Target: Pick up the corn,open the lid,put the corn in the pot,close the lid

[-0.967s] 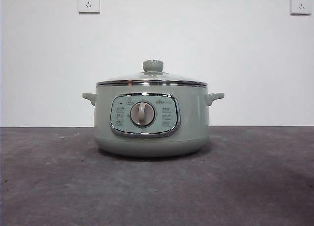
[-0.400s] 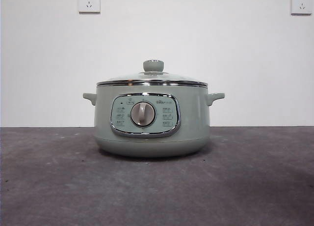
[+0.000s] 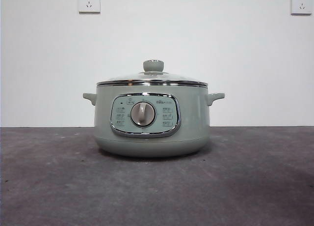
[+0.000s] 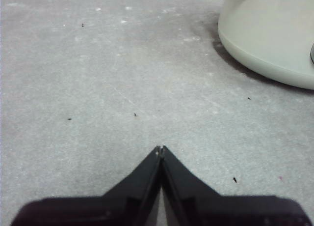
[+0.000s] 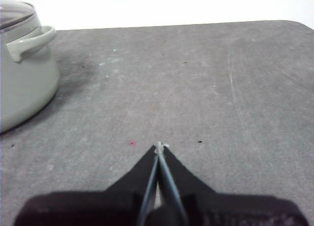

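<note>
Sage-green pot (image 3: 151, 123) unmoved, lid (image 3: 152, 78) on; left gripper (image 4: 161, 149), right gripper (image 5: 159, 146) clenched, empty

The pot (image 4: 274, 39) is cut off in both wrist views.

We are looking at a bare test bench in a lab rather than a lived-in kitchen. A lone pale green electric cooker (image 3: 152, 120) stands on a scuffed dark grey tabletop (image 3: 255, 186). Behind it rises a plain white wall (image 3: 221, 49) with two wall sockets (image 3: 89, 1) high above the cooker, one to each side.
</note>
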